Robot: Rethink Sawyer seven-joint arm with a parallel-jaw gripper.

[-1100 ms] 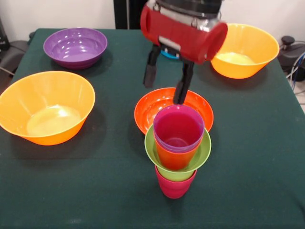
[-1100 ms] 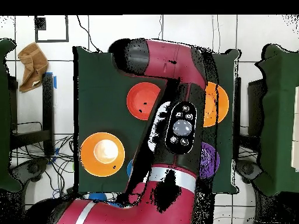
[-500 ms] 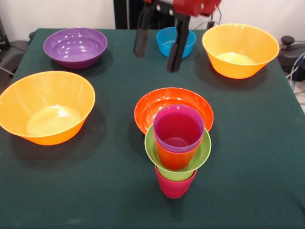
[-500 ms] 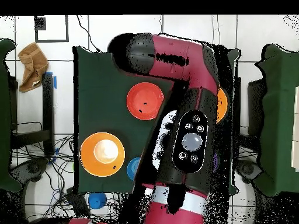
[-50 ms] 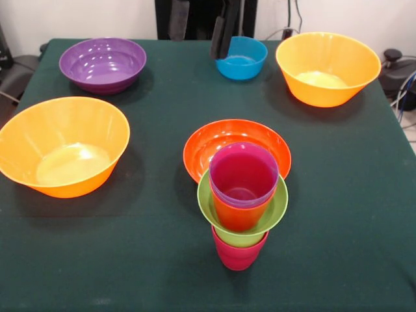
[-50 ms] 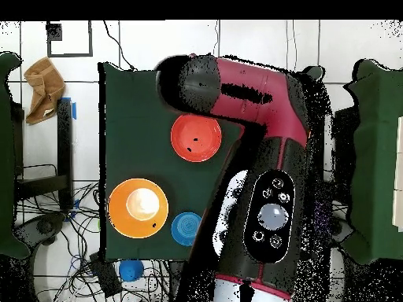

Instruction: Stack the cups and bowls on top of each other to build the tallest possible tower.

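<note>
Table: dark green cloth; every item stands on it.
Arm: in the overhead view the red and black arm covers the table's right half and hides the tower and 2 bowls beneath it.
Orange bowls: 2 large ones, both upright with nothing in them. One sits at the front view's left edge, slightly cut off. The other sits at far right.
Purple bowl: far left, upright, nothing inside.
Red-orange bowl: mid-table, just behind the tower, its near part hidden by the tower.
Tower: near the front edge, right of centre. A crimson cup stands at the bottom, a small lime green bowl rests on it, an orange-red cup sits in that bowl, and a purple cup is nested in the orange-red one. The purple cup holds nothing.
Blue bowl: small, at the far edge, nothing inside; its left rim is hidden behind a finger.
Gripper: only 2 dark fingers show at the top edge, set wide apart, gripping nothing.
</note>
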